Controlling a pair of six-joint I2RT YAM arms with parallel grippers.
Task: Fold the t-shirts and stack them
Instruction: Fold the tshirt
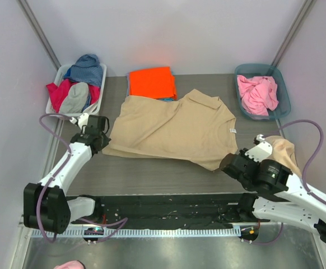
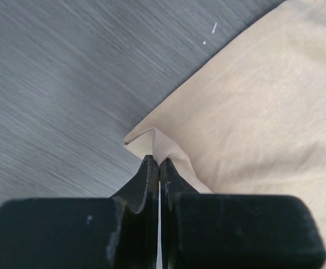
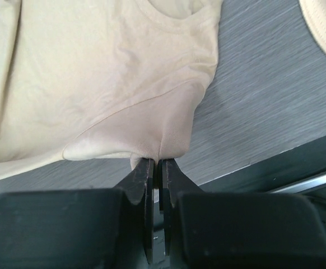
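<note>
Tan shirt (image 1: pixel 174 129) spread across the middle of the table (image 1: pixel 152 179), far edge up against the folded orange shirt (image 1: pixel 152 83). Left claw (image 2: pixel 156 163) clamped narrow on just the thin tip of the left hem corner. Right claw (image 3: pixel 156 162) pinched on a small pucker at the near right edge. Likely to slip free on lifting, with so little cloth in either grip. From uneven pull: a skewed fold, or the orange shirt dragged askew.
</note>
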